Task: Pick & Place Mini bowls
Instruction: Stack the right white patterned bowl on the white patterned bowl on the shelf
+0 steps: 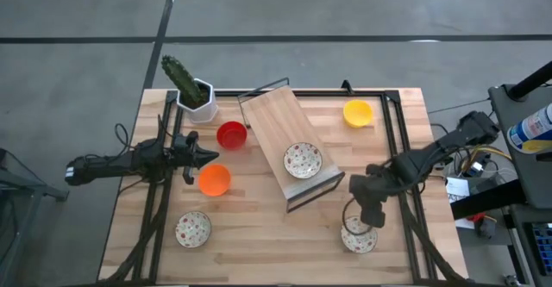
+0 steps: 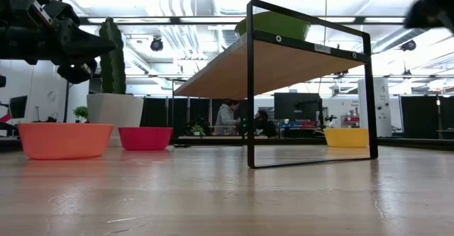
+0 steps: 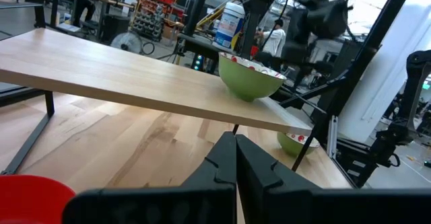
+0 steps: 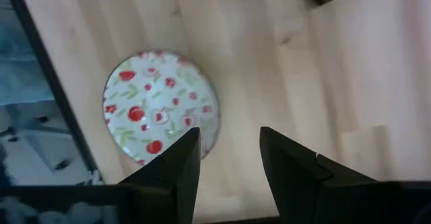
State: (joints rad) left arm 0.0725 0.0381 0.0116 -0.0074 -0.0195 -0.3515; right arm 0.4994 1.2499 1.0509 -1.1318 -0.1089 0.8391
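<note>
Left gripper over the table's left half, fingers pressed together on nothing, tip between the red mini bowl and the orange mini bowl, close to both. Cactus pot hard against the far-left corner of the wooden table, with the red bowl just beside it, so little room there. Near the left front edge, a speckled mini bowl, upright, mouth up, white inside with red and green flecks, clear wood all round it. Centre filled by a raised wooden shelf on a black wire frame, set on a slant across the table; open space under it in the low view. On the shelf's near end, a second speckled bowl, green outside in the left wrist view, rim level, sitting not far from the board's edge. Far right of the shelf, the yellow mini bowl, upright, near the back edge. Toward the right front corner, the third speckled bowl, close to the black rail along the table's side. Right gripper directly above that bowl, fingers spread and holding nothing; still well above its rim. All bowls round, so no long axis; every opening facing straight up.
</note>
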